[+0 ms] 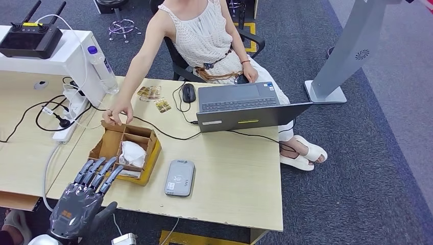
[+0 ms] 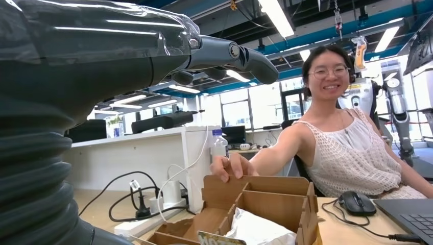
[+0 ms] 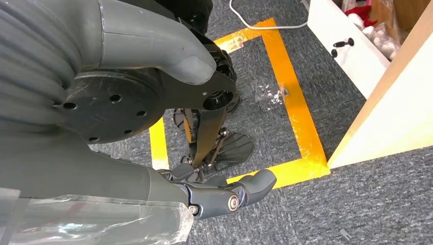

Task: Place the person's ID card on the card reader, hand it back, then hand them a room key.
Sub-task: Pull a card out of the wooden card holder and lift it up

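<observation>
**Left hand waits at the box, card reader lies flat on the table**

I see the robot's left hand point(image 1: 84, 196) raised at the near-left corner of the table point(image 1: 240, 173), palm down. Its fingers point(image 1: 99, 171) are stretched out straight and a little spread, and they point toward 1 o'clock, at the cardboard box point(image 1: 127, 150). The fingertips are just over the near edge of this box. The hand holds nothing.

The card reader point(image 1: 179, 177) is a grey flat device with rounded corners. It lies on the table just beside the box, at 3 o'clock from it. Its long axis runs from 6 o'clock to 12 o'clock, tilted slightly toward 1 o'clock. A small white label is on its near end. No card lies on top of it.

The box has compartments, and in 1 of them sits something wrapped in white point(image 1: 133, 152). The person's hand point(image 1: 117, 116) rests on the far rim of the box, at 12 o'clock from the robot's fingers. This hand holds no card. The person sits at the far side, beside an open laptop point(image 1: 245, 107) and a black mouse point(image 1: 188, 92).

The right hand point(image 3: 214, 196) hangs low beside the table, above grey carpet with yellow tape point(image 3: 301, 122). Its fingers are loosely extended and hold nothing.
</observation>
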`<action>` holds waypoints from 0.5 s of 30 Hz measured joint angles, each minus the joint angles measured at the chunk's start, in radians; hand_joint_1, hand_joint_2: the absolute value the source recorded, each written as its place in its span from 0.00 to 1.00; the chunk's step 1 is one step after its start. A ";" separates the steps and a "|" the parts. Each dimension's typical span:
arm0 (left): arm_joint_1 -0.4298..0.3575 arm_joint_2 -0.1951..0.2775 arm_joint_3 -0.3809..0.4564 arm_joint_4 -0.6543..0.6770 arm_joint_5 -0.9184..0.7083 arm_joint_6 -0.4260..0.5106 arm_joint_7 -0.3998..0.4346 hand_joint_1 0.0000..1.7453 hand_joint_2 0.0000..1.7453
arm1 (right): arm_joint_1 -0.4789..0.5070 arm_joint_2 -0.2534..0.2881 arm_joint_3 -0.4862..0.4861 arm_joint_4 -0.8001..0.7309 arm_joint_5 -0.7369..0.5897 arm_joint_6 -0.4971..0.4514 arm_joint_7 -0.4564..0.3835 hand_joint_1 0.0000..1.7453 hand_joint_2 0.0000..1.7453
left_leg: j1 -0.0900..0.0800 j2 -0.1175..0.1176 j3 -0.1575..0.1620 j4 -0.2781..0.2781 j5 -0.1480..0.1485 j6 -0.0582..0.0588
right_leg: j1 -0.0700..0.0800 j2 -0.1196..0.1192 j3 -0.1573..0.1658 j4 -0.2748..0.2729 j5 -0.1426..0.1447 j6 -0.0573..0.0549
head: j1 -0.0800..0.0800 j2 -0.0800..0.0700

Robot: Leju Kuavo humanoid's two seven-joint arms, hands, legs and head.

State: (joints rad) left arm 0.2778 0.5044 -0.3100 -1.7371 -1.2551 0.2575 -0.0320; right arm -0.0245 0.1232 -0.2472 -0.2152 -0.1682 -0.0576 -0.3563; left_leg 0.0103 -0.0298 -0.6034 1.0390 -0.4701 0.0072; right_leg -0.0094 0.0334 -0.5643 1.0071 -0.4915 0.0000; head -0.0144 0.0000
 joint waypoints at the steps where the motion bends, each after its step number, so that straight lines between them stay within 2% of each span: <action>1: 0.000 0.002 -0.001 -0.001 0.000 0.000 0.000 0.00 1.00 | 0.000 0.000 0.000 0.000 0.000 0.000 0.000 0.00 1.00 | 0.000 0.000 0.000 0.000 0.000 0.000 | 0.000 0.000 0.000 0.000 0.000 0.000 | 0.000 0.000; 6: 0.000 0.010 -0.008 -0.004 0.003 -0.004 0.018 0.00 1.00 | 0.000 0.000 -0.006 0.000 0.007 0.000 0.002 0.00 1.00 | 0.000 0.000 0.000 0.000 0.000 0.000 | 0.000 0.000 0.000 0.000 0.000 0.000 | 0.000 0.000; 9: -0.002 0.010 -0.010 -0.004 -0.017 -0.003 0.062 0.00 1.00 | 0.000 0.000 -0.014 0.000 0.014 0.000 0.007 0.00 1.00 | 0.000 0.000 0.000 0.000 0.000 0.000 | 0.000 0.000 0.000 0.000 0.000 0.000 | 0.000 0.000; 15: -0.016 -0.026 -0.010 -0.004 -0.075 0.001 0.152 0.00 1.00 | 0.001 0.000 -0.028 0.000 0.022 -0.001 0.011 0.00 1.00 | 0.000 0.000 0.000 0.000 0.000 0.000 | 0.000 0.000 0.000 0.000 0.000 0.000 | 0.000 0.000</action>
State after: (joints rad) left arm 0.2622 0.4788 -0.3202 -1.7411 -1.3298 0.2586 0.1203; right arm -0.0233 0.1236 -0.2752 -0.2155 -0.1459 -0.0586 -0.3451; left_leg 0.0103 -0.0298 -0.6034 1.0390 -0.4701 0.0072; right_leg -0.0094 0.0335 -0.5644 1.0071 -0.4915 0.0000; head -0.0144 0.0000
